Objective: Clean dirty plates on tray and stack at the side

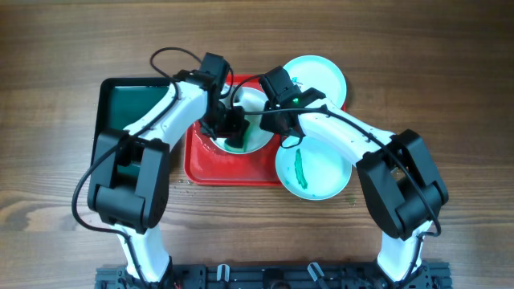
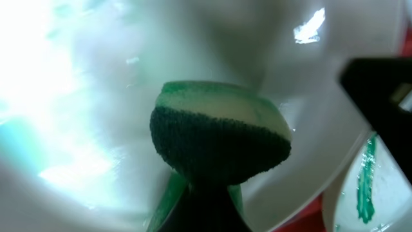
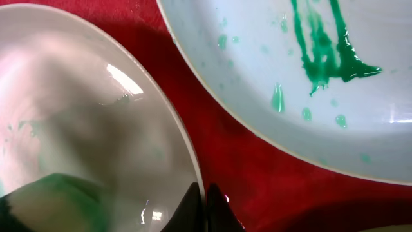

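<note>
The white plate lies on the red tray. My left gripper is shut on a green and yellow sponge and presses it onto the white plate. My right gripper is shut on the white plate's right rim, its fingertips one on each side. An aqua plate with a green smear overlaps the tray's front right corner. It also shows in the left wrist view. A second aqua plate lies at the tray's back right.
A dark green tray lies left of the red tray, under my left arm. Green droplets dot the smeared aqua plate. The wooden table surrounds the trays.
</note>
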